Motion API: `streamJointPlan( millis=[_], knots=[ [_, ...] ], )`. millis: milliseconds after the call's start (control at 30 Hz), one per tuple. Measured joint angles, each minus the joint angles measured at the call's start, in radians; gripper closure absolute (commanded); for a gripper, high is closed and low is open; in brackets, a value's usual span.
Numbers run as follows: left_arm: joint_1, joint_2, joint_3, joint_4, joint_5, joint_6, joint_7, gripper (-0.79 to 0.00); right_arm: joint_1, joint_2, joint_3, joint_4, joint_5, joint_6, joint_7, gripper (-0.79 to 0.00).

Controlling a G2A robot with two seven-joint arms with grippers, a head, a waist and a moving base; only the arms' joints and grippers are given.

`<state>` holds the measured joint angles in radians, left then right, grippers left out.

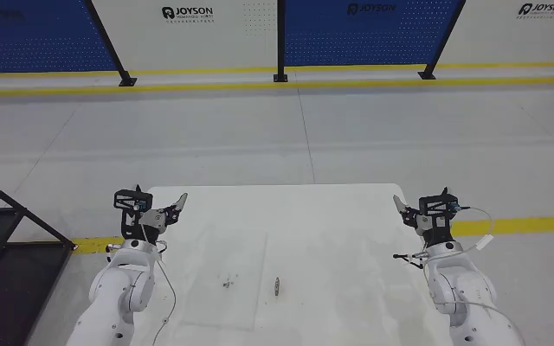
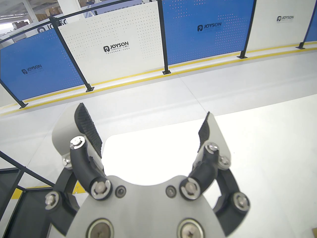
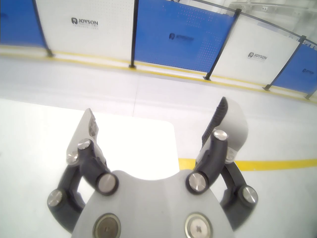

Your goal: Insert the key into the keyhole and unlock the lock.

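On the white table [image 1: 346,225] lie two small metal pieces. One is a thin cross-shaped piece [image 1: 227,281]; the other is a short upright piece [image 1: 277,285] just right of it. Which is the key and which the lock I cannot tell. My left gripper [image 1: 166,210] hovers over the table's far left corner, open and empty [image 2: 145,115]. Over the far right corner my right gripper [image 1: 413,214] is likewise open with nothing in it [image 3: 156,107]. Both grippers are well away from the two pieces, which lie near the front middle.
A black metal frame [image 1: 26,223] stands on the floor just left of the table. Blue and white fence panels [image 1: 363,30] line the far side of the room behind a yellow floor line [image 1: 260,85].
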<state>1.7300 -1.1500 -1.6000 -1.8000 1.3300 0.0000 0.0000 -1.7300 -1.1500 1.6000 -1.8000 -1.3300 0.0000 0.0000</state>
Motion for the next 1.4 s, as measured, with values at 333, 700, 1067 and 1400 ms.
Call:
streamJointPlan(
  millis=[333,700,1067,1400],
  knots=[
    [0.0,0.0,0.0,0.0,0.0,0.0,0.0,-0.785,0.0,0.0,0.0,0.0,0.0,0.0,0.0,-0.785],
    [0.02,0.006,0.01,-0.025,0.091,-0.045,0.015,-0.785,0.0,0.0,0.0,0.0,0.0,0.0,0.0,-0.785],
    [0.283,0.011,0.148,-0.228,0.51,-0.104,-0.212,-0.785,0.0,0.0,0.0,0.0,0.0,0.0,0.0,-0.785],
    [0.268,-0.023,0.408,-0.109,0.667,0.001,-0.453,-0.65,0.0,0.0,0.0,0.0,0.0,0.0,0.0,-0.785]
  ],
)
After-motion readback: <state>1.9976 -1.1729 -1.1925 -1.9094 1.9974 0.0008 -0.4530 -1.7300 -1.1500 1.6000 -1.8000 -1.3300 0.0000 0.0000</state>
